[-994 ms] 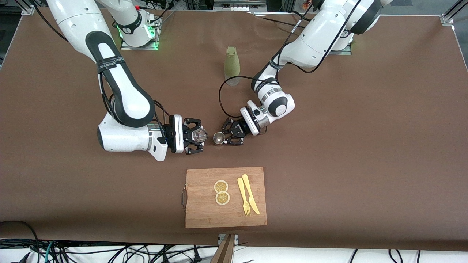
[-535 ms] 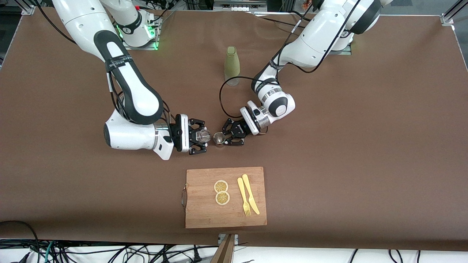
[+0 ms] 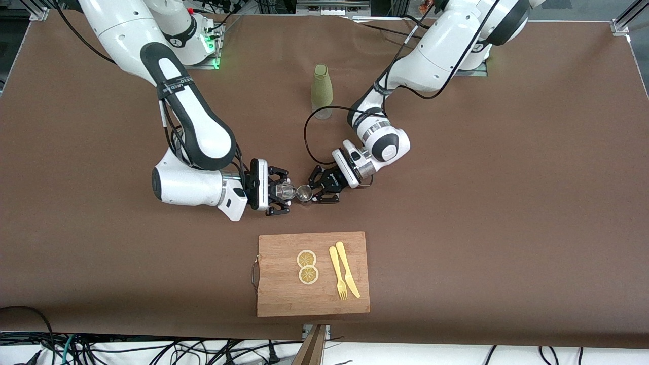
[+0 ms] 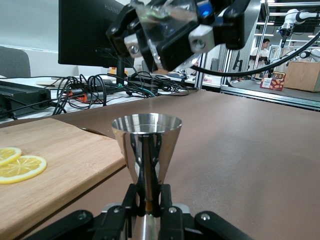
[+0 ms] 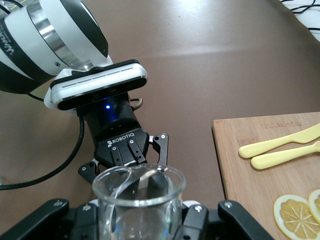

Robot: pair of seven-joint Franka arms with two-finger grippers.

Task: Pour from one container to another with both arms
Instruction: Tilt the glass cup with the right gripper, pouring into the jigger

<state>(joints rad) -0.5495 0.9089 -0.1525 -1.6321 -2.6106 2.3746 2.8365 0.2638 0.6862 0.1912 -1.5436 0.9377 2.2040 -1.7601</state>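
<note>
Nearest the front camera I see the bamboo cutting board (image 3: 313,274) lying flat on the bench (image 3: 507,213), with two lemon slices (image 3: 307,266) and a yellow plastic fork (image 3: 337,272) and knife (image 3: 348,268) side by side on it. None of that belongs to the pour, and it sits well clear of both claws.

Farther from the camera than the board, the two claws meet at mid-bench. My left claw (image 3: 310,192) is clamped on the narrow waist of the silver jigger (image 3: 303,192); the left wrist view shows its fingers (image 4: 131,200) pinching the waist with the upper cone (image 4: 146,131) upright and level, which I judge keeps any contents in until the tilt. My right claw (image 3: 282,191), reaching in from the right arm's end of the bench, grips the small clear glass tumbler (image 3: 286,190); the right wrist view shows the tumbler (image 5: 138,200) held mouth up between the fingers. Glass and jigger are just beside each other, rims nearly touching in the front view. I take it the tumbler is brought close so the pour has only a short gap to cross.

Compared with a second ago, the right arm has carried the tumbler toward the jigger and closed the gap, while the left claw has barely shifted.

Farthest, the tall olive-green bottle (image 3: 321,91) stands upright, untouched, between the two bases.
</note>
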